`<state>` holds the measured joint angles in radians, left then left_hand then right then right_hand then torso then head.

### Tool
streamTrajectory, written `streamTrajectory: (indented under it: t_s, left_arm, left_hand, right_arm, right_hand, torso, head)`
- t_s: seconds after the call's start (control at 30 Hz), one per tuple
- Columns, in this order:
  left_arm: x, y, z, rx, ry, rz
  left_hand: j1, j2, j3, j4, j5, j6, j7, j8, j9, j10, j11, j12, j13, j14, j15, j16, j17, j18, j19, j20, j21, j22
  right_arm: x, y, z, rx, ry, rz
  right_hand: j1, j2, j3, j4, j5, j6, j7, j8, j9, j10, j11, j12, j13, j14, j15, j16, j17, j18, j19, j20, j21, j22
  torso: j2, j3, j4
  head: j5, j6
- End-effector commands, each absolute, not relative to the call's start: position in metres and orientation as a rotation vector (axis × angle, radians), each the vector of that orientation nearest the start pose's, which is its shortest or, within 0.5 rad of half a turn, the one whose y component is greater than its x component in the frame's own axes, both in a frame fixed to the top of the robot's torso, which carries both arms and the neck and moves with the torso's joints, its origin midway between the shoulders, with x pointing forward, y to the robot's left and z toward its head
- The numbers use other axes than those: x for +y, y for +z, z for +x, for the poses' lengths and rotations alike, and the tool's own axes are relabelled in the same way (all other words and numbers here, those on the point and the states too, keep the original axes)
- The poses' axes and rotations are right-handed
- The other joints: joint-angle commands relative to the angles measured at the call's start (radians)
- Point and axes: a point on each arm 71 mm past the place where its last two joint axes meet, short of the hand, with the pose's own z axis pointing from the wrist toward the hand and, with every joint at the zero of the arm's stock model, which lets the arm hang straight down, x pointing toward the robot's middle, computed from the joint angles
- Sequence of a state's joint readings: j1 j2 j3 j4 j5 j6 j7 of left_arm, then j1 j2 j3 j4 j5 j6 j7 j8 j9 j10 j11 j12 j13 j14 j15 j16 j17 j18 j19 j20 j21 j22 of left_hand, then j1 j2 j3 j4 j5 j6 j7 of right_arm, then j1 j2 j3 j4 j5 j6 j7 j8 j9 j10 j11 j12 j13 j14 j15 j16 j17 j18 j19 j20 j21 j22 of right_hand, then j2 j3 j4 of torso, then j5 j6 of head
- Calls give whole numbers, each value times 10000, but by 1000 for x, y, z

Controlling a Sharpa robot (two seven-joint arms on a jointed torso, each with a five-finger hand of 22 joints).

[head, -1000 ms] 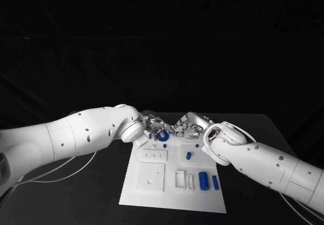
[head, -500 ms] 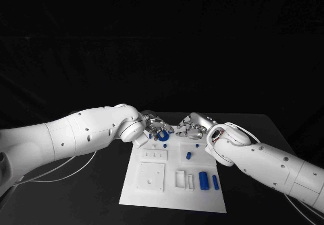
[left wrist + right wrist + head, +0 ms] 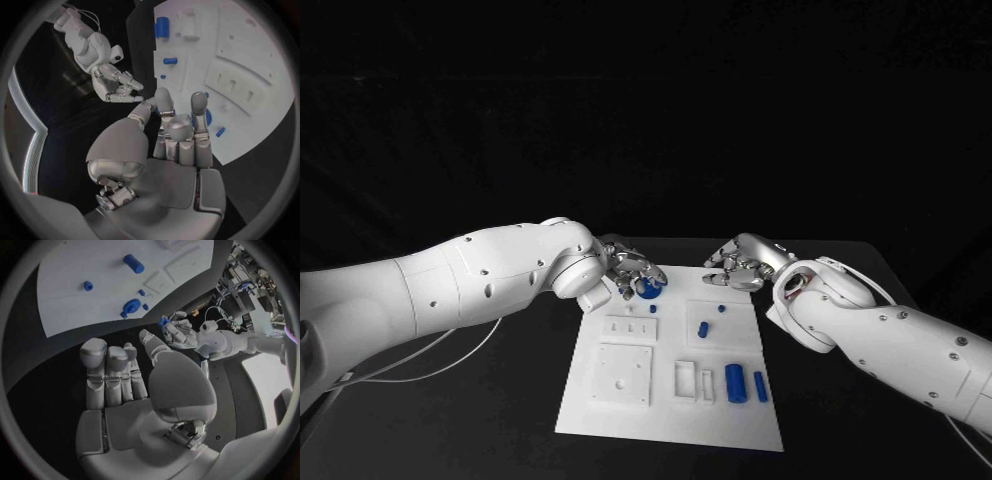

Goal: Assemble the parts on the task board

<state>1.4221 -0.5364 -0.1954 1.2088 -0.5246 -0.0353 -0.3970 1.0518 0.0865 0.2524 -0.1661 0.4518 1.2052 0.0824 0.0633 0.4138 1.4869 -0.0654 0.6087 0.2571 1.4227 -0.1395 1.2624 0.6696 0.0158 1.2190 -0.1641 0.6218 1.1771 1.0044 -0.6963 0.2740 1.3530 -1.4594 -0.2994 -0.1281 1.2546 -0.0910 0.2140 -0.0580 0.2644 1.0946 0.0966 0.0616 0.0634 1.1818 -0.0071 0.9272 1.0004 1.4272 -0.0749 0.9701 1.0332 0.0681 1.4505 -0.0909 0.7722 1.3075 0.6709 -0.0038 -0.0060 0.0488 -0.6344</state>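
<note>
The left hand is at the far left corner of the task board, its fingers curled round a blue rounded part that, going by the head view, it pinches well above the board. To do this step well, the judgement is to keep the pinch firm, bring the part square over its seat before lowering it, and release only once it sits flat; a tilt could jam it. In the left wrist view the fingers are bent close together with blue showing between them. The right hand hangs off the board's far right corner, fingers loosely curled, holding nothing and touching nothing. Two blue cylinders lie at the near right of the board.
</note>
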Motion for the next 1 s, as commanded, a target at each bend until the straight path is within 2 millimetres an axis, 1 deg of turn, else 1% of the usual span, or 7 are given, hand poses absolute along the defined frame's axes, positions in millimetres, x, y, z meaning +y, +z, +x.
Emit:
streamTrajectory:
  t_s: [0.03, 0.17, 0.33, 0.5, 0.67, 0.8, 1.0]
  left_arm:
    - [146, -178, 546, 22836, -6792, -5051]
    - [146, -179, 545, 22986, -6342, -4658]
    - [146, -181, 545, 23059, -5756, -4206]
    - [147, -188, 544, 23156, -5012, -3717]
    - [146, -194, 545, 23230, -4520, -3360]
    - [147, -197, 547, 23181, -4174, -3110]
    - [149, -200, 548, 23228, -3877, -2922]
  left_hand:
    - [-6, 106, -1, -86, 23, 1996, -1298, 46, 3347, 280, -255, 93, 6, 5, -70, 84, 120, -61, 77, 19, -76, 97]
    - [-48, 186, -25, -60, -61, 2056, -1317, 50, 3540, 285, -241, 236, -22, 20, -54, 225, 349, -52, 114, 42, -185, 285]
    - [-42, 255, -28, -38, -150, 2068, -1313, 40, 3571, 288, -231, 256, -54, 18, -45, 261, 439, -48, 129, 56, -255, 395]
    - [-52, 286, -16, -102, -113, 2119, -1320, 46, 3603, 281, -222, 366, -75, 52, -15, 378, 721, -40, 211, 92, -468, 731]
    - [-60, 295, -4, -130, -67, 2145, -1330, 56, 3676, 288, -227, 420, -101, 63, -5, 441, 851, -23, 240, 110, -535, 844]
    - [-94, 310, 4, -152, -70, 2141, -1333, 53, 3796, 288, -228, 484, -211, 70, -2, 449, 904, -29, 321, 112, -737, 1106]
    - [-99, 331, -22, -119, -100, 2167, -1345, 58, 3888, 287, -233, 562, -269, 79, 5, 506, 978, -24, 398, 125, -924, 1341]
  right_arm:
    - [-199, -175, 523, 15693, 7321, 1687]
    - [-209, -160, 529, 15264, 7443, 2141]
    - [-214, -145, 535, 14819, 7634, 2486]
    - [-214, -132, 540, 14439, 7810, 2611]
    - [-211, -124, 543, 14221, 7940, 2628]
    - [-209, -121, 544, 14140, 8021, 2602]
    - [-206, -118, 544, 14083, 8101, 2576]
  right_hand:
    - [49, -73, -27, 12, 76, -36, 11, 3, -5, -118, 23, -119, -66, -45, 41, -110, -61, 124, -38, 27, -119, 890]
    - [69, -93, -31, 32, 112, -41, 11, 2, -6, -132, 22, -175, -121, -51, 43, -156, -105, 126, -40, 29, -215, 877]
    - [76, -111, -21, 46, 204, -42, 13, 2, -6, -152, 24, -220, -162, -86, 46, -240, -179, 128, -59, 33, -349, 859]
    - [75, -134, -14, 64, 242, -71, 22, 1, -6, -197, 29, -294, -231, -124, 53, -343, -277, 137, -90, 39, -587, 821]
    - [78, -144, -13, 70, 286, -79, 25, 2, -6, -210, 31, -318, -254, -133, 54, -368, -306, 138, -91, 40, -652, 814]
    - [77, -151, -15, 72, 315, -80, 25, 1, -6, -212, 31, -322, -260, -130, 54, -366, -311, 137, -83, 40, -668, 816]
    - [74, -163, -19, 73, 370, -82, 26, 1, -6, -209, 30, -321, -264, -129, 53, -364, -319, 136, -70, 39, -699, 818]
  torso:
    - [2, -2, 4]
    - [-3, 10, 10]
    - [-11, -10, 14]
    - [3, -12, 40]
    - [12, -29, 22]
    - [10, -17, 23]
    - [14, -16, 21]
  head:
    - [-29, -67]
    - [-51, -148]
    - [-37, -262]
    - [-15, -316]
    - [42, -396]
    - [77, -452]
    - [98, -516]
